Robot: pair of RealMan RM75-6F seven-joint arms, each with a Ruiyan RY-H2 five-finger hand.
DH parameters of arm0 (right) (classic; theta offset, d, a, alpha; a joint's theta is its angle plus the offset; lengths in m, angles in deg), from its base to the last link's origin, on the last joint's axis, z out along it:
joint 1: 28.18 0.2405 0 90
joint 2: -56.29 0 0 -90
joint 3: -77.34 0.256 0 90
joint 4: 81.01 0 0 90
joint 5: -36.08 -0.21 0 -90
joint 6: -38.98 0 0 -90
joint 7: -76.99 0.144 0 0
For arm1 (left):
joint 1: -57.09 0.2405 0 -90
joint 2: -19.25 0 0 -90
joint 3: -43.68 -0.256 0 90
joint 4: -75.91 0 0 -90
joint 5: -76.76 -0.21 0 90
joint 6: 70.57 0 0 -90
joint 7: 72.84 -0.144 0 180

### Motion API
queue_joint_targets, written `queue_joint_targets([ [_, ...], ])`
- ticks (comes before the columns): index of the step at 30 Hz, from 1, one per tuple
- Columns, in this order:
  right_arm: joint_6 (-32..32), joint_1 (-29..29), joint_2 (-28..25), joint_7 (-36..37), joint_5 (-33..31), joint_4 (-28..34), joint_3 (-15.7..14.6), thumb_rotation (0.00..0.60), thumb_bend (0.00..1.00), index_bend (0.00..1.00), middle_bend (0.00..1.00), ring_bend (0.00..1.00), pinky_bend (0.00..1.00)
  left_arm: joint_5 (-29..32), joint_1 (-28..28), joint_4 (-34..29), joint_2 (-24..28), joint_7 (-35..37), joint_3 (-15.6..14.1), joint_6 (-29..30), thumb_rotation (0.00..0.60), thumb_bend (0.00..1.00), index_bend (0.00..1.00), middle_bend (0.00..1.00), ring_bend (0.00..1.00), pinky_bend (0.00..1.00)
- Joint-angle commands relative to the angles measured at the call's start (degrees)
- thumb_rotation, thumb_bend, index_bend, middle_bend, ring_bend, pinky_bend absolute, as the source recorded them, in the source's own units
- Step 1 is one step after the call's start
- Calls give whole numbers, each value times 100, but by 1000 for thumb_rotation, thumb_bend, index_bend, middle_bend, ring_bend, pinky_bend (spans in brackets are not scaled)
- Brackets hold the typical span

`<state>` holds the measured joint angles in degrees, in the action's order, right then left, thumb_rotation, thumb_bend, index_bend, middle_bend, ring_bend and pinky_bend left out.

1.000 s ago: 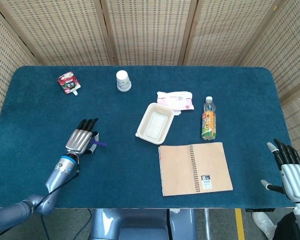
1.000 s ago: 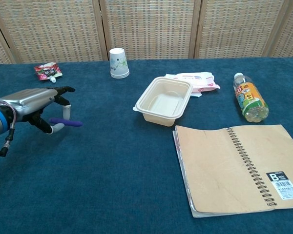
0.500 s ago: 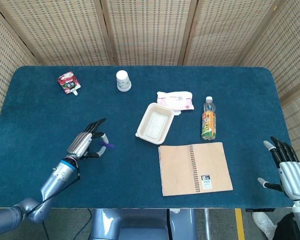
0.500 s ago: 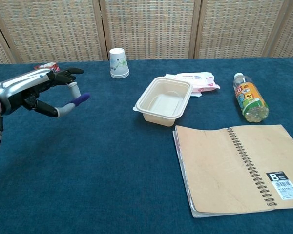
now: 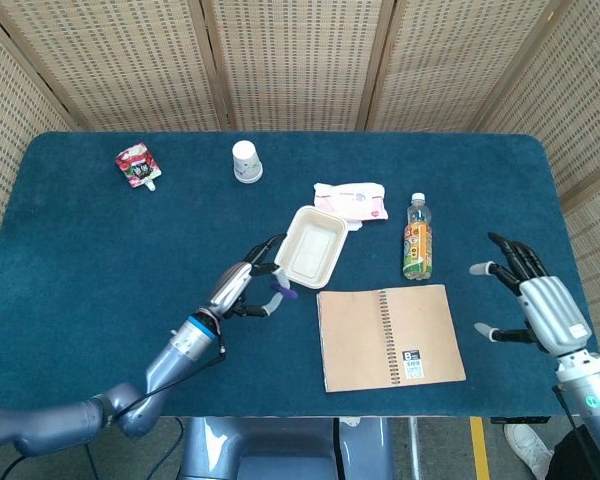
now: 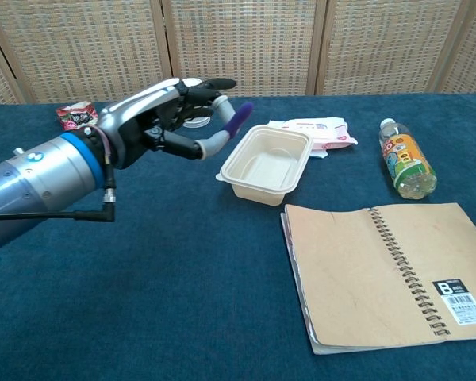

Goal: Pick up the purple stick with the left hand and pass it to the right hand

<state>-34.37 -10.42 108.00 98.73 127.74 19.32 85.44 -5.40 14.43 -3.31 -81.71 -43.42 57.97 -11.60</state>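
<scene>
Nearest my edge of the tabletop, the open notebook [image 5: 390, 337] lies flat. My right hand [image 5: 536, 300] hovers past its right side, fingers spread, holding nothing. My left hand [image 5: 242, 287] pinches the purple stick [image 5: 283, 291] above the cloth, just beside the empty tray [image 5: 309, 246]. Farther back: bottle [image 5: 417, 237], wipes packet [image 5: 351, 200], paper cup [image 5: 246, 161], red pouch [image 5: 137, 166].
</scene>
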Motion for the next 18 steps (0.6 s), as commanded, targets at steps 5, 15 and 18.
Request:
queue_joint_targets([
  [5, 733, 572, 52, -174, -324, 599, 237, 600, 166, 400, 0, 0, 0, 499, -274, -61, -467, -199, 313, -210, 600, 505, 746, 0, 0, 0],
  [15, 1413, 1081, 236, -842, -624, 1091, 308, 600, 225, 468, 0, 0, 0, 737, -337, -126, -601, -173, 407, -299, 600, 505, 745, 0, 0, 0],
  [18, 1633, 1300, 361, -1238, -812, 1143, 387, 600, 253, 481, 0, 0, 0, 786, -333, -150, -594, -159, 413, -323, 600, 506, 746, 0, 0, 0],
])
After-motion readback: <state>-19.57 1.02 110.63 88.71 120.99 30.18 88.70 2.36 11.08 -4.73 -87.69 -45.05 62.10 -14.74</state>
